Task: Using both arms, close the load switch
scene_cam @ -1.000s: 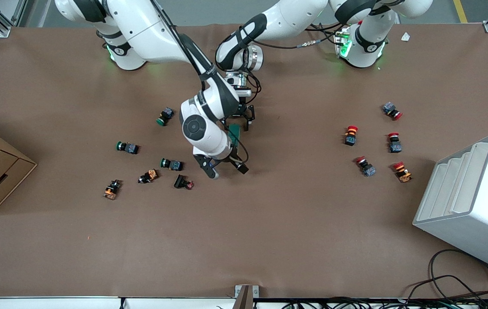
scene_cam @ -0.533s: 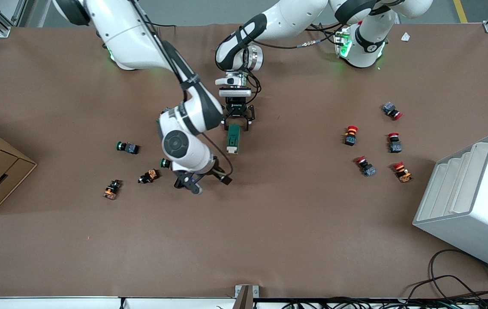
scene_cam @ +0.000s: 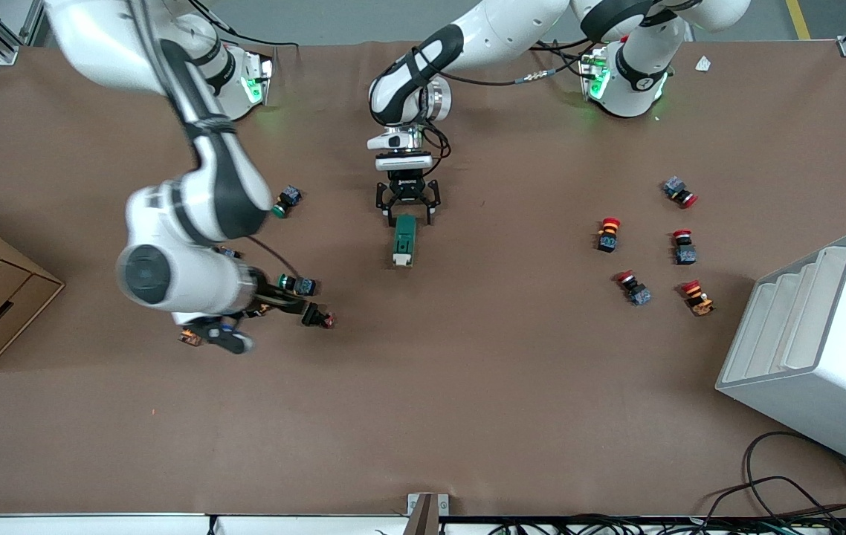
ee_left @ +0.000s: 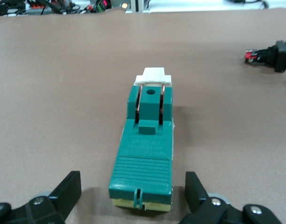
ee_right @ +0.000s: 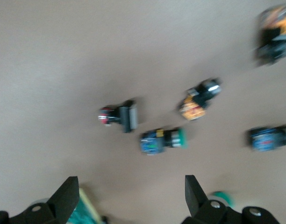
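Around the load switch (scene_cam: 403, 239) the tabletop (scene_cam: 467, 386) lies bare from 1 o'clock round through 6 to 7, wide enough for a tool to pass. At its 12 o'clock stands the left tool (scene_cam: 408, 215), its fingers spread to either side of that end. At 8 o'clock a clutter of push buttons (scene_cam: 296, 284) lies under the spread right tool (scene_cam: 252, 323). Red-capped buttons (scene_cam: 646, 253) and a white bin (scene_cam: 817, 349) stand well apart, at 3 to 4 o'clock

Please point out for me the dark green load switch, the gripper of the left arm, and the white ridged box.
Dark green rectangular load switch (scene_cam: 403, 239): front view, on its green body.
Left gripper (scene_cam: 408, 209): front view, midway between its open fingertips, over the switch's end.
White ridged plastic box (scene_cam: 824, 401): front view, on its plain side wall.
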Motion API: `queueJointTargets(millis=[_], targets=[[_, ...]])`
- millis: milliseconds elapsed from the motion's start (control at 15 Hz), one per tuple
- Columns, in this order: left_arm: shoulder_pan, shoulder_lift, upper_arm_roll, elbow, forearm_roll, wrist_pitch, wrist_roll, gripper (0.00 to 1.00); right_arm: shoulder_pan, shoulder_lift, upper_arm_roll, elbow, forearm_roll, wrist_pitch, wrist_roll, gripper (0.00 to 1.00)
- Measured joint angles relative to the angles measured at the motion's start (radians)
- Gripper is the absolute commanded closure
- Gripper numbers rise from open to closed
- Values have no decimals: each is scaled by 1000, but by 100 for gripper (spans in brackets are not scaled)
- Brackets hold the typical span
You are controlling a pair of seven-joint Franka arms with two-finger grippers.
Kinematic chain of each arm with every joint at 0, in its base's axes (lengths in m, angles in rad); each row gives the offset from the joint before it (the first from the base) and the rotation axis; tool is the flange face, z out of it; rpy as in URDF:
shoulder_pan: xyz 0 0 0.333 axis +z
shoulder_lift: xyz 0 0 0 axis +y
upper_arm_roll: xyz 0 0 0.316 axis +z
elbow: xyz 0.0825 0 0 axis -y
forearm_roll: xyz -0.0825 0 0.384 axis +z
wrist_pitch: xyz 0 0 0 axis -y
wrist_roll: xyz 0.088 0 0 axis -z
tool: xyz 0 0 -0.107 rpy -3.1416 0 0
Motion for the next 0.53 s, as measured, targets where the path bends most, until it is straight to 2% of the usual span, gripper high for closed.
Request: queueJointTargets(millis=[333, 533], targets=[[11, -31, -13, 62, -143, 8, 117, 2, -126, -99, 0, 1, -144, -125, -301, 0], [85, -93, -74, 83, -280, 8, 288, 2, -177, -146, 0, 3, -218, -157, -425, 0]])
